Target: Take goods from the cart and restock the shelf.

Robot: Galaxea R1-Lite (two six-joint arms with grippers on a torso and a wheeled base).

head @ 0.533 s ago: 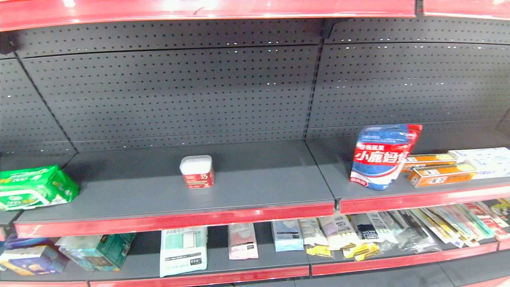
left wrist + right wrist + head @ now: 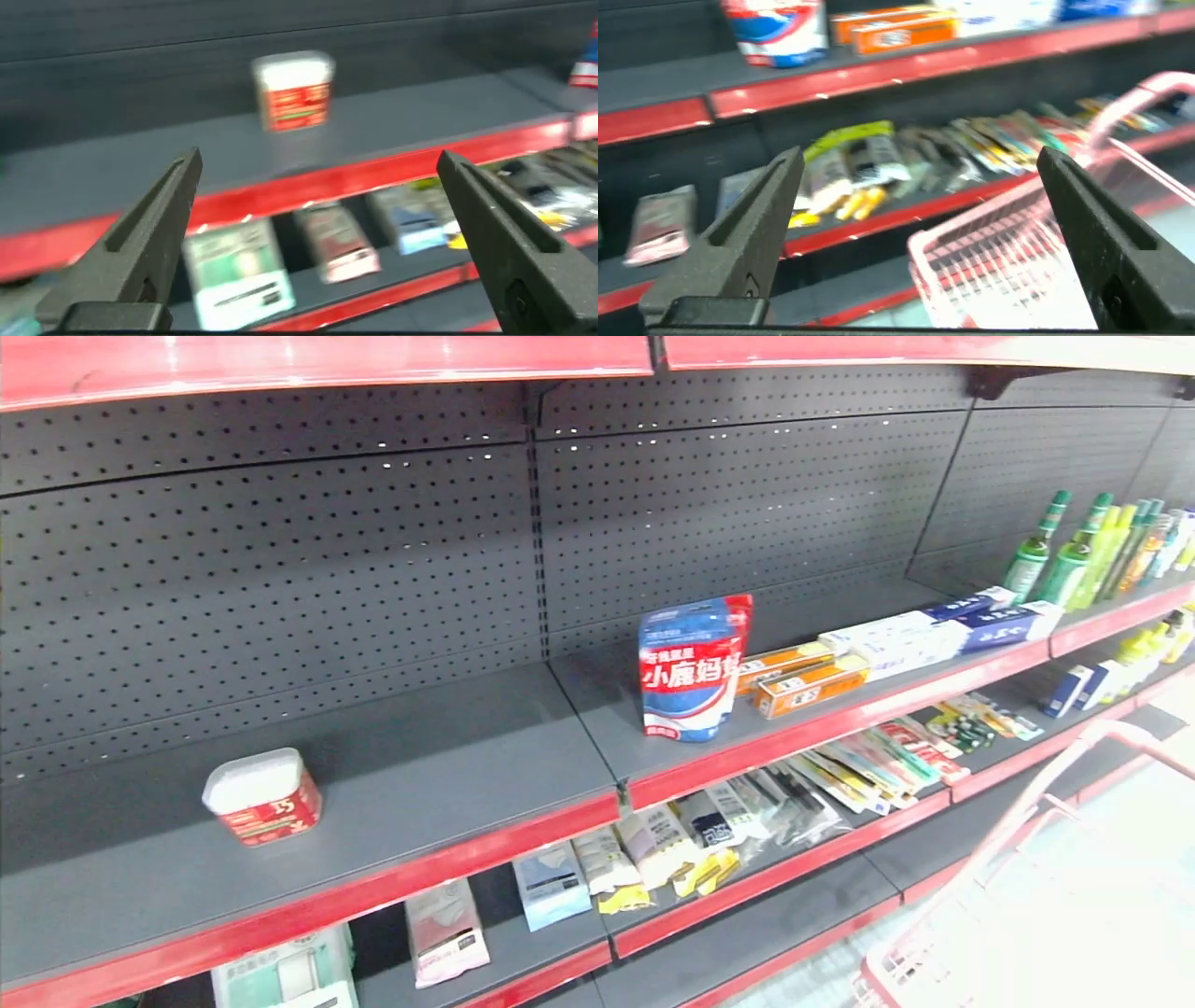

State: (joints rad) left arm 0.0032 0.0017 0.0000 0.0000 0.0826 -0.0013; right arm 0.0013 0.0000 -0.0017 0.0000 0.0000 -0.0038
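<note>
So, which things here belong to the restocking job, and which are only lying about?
For the job:
cart
grey shelf
left gripper, open
right gripper, open

Only lying about, on the shelves:
red-and-white tub
blue-and-red pouch
orange boxes
green bottles
packets on the level below
</note>
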